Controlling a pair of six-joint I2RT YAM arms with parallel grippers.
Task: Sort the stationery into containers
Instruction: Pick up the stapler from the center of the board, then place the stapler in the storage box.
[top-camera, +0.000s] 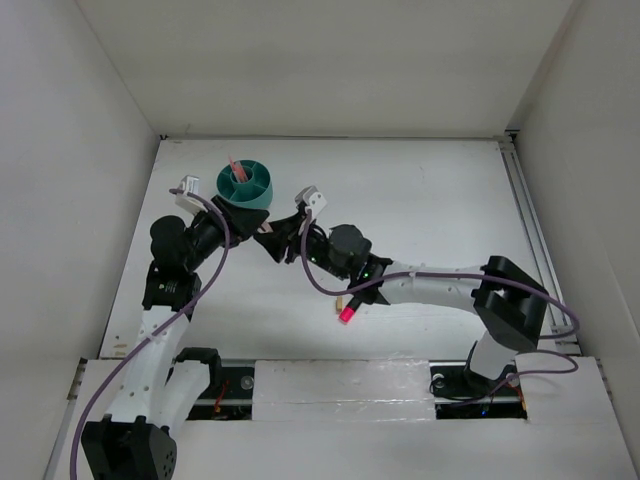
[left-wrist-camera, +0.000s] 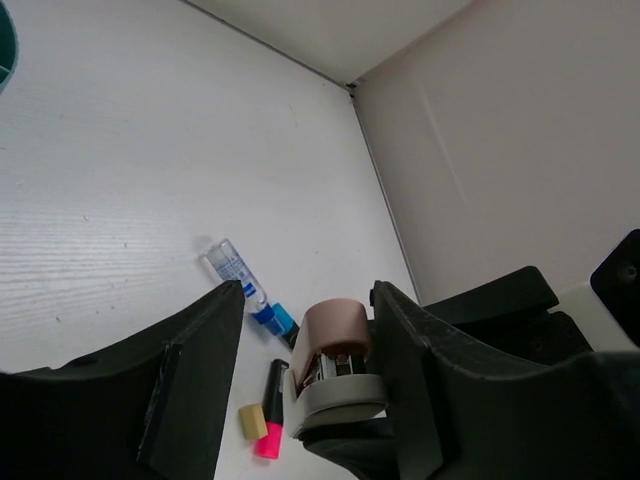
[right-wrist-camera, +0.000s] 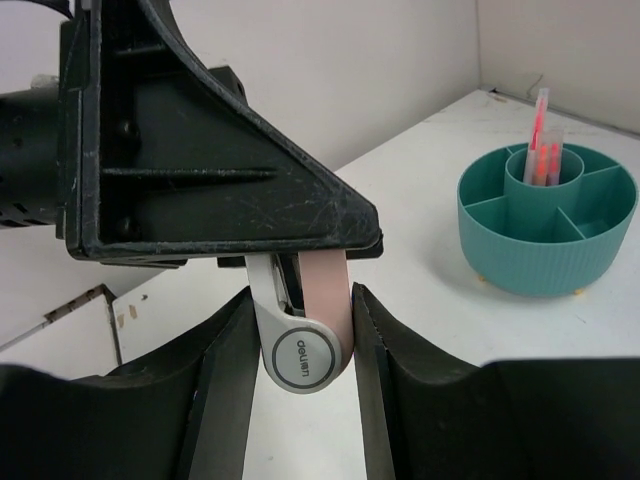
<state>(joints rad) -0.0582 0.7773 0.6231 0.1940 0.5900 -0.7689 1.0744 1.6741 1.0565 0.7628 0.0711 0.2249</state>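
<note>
The right claw (right-wrist-camera: 300, 335) grasps the stapler (right-wrist-camera: 302, 360) at centre frame. The left claw (left-wrist-camera: 308, 298) does not grip it yet; we confirm that hold before releasing.

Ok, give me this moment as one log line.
phase: handover | right hand: gripping stapler | left hand: open around it | tub: pens in centre ring | loose: highlighter, tube

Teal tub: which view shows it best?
Right wrist: the whole teal tub, dividers visible, pink pens standing in its central ring. Top external shows it small; left wrist catches only a sliver of rim.
</note>
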